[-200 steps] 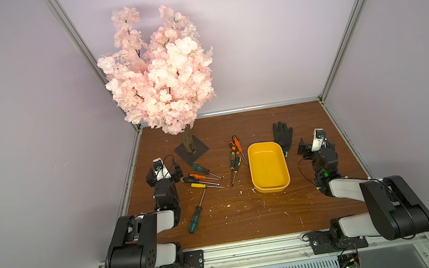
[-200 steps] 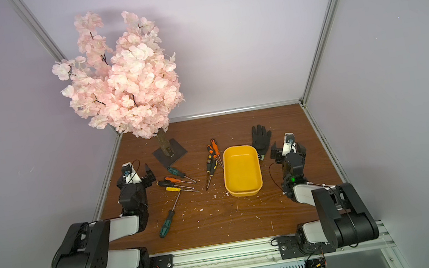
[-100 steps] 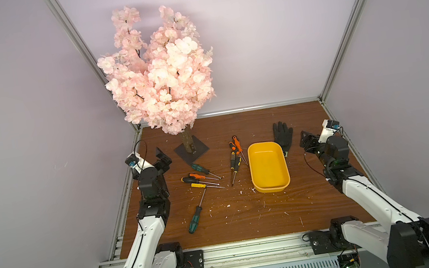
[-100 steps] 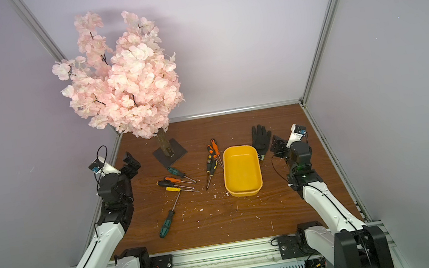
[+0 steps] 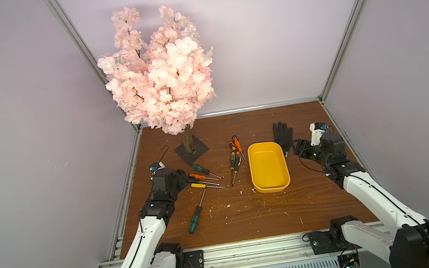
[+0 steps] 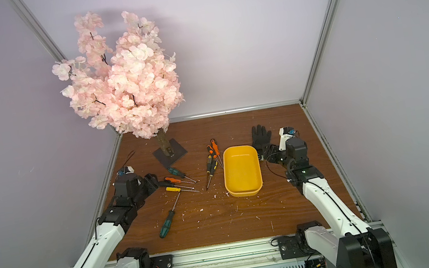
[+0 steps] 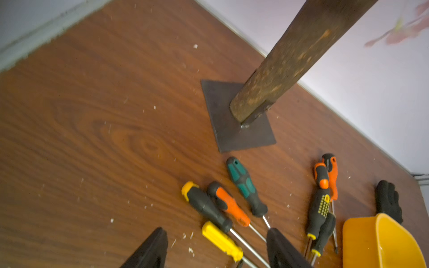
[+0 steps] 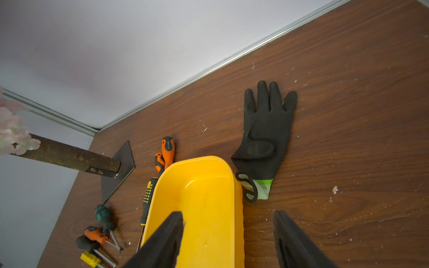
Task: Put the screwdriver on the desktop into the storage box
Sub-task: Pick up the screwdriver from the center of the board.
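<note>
Several screwdrivers lie on the brown desktop (image 5: 249, 221). Four of them, green (image 5: 198, 168), orange (image 5: 196, 176), black and yellow (image 5: 197, 185), fan out just right of my left gripper (image 5: 184, 178). A long green one (image 5: 196, 219) lies nearer the front and another cluster (image 5: 235, 156) lies left of the yellow storage box (image 5: 269, 169), which is empty. In the left wrist view my left gripper (image 7: 216, 232) is open above the yellow handle (image 7: 220, 241), holding nothing. My right gripper (image 8: 227, 213) is open to the right of the storage box, gripping nothing.
A pink blossom tree on a dark square base plate (image 5: 192, 152) stands at the back left, its flowers overhanging the desktop. A black glove (image 5: 282, 134) lies behind the box's far right corner. Aluminium rails edge the board and white flecks litter it.
Both arms have unfolded from their low rest poses and reached forward. The left gripper moved in beside the four fanned screwdrivers; the right moved to the box's right side.
</note>
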Robot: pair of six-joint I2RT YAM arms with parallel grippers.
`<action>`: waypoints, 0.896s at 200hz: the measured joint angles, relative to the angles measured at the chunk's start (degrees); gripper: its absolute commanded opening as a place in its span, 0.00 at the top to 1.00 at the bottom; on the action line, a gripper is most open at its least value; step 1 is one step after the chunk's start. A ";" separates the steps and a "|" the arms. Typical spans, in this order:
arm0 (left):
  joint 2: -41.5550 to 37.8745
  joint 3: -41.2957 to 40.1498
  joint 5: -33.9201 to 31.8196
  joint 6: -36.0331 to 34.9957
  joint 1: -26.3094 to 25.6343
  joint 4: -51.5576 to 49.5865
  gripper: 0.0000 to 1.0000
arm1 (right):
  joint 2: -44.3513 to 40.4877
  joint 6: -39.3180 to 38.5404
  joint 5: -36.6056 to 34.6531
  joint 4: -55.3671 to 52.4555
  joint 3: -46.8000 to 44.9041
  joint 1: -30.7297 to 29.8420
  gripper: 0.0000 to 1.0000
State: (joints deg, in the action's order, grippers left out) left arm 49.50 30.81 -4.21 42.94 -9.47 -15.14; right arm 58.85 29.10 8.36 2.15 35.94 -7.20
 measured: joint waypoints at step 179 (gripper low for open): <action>1.22 -4.96 1.20 17.05 -17.75 -18.91 0.29 | 5.79 0.24 1.03 -1.55 -0.31 -7.74 0.31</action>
State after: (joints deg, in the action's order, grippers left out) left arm 50.72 25.85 -3.01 59.99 -27.22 -34.04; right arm 64.64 29.34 9.39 0.60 35.64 -14.94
